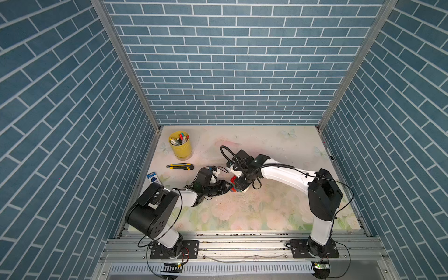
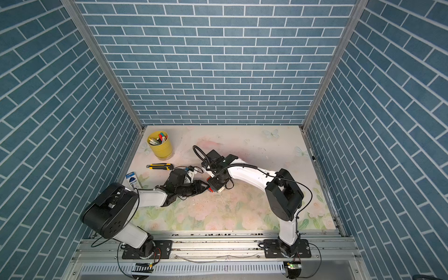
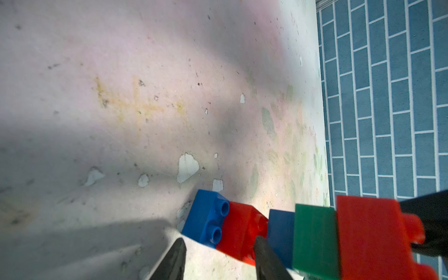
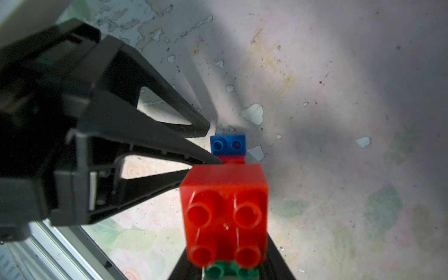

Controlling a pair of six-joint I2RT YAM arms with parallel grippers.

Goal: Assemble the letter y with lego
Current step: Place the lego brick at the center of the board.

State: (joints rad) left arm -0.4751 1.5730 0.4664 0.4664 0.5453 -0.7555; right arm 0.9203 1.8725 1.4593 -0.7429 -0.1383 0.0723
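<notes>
the two arms meet over the middle of the floral table (image 1: 278, 208), a little left of centre, and the letter y (image 3: 315, 240) sits between them. the right gripper (image 1: 240, 186) reaches down from the right and is clamped on the cluster at its red-and-green end; in the right wrist view a large red brick (image 4: 225, 213) fills the foreground with the green brick (image 4: 228, 270) just under it and dark fingers on either side.

in the left wrist view the bricks run in a row: red (image 3: 373, 237), green, then a blue brick (image 3: 281, 230). beyond that, a second red brick (image 3: 242, 230) with a second blue brick (image 3: 206, 218) stuck to it meets the row at a tilt. whether this pair is seated on the rest i cannot tell.

the left gripper (image 3: 219, 240) comes in from the left, its jaws partly closed on either side of the tilted blue-and-red pair, tips at or against it. whether they truly pinch it i cannot tell.

on the far left of the table stand a yellow cup (image 1: 180, 148) full of pens and, nearer, a yellow-and-black utility knife (image 1: 180, 166) and a small blue-and-white packet (image 1: 153, 178), all well apart from the bricks.
</notes>
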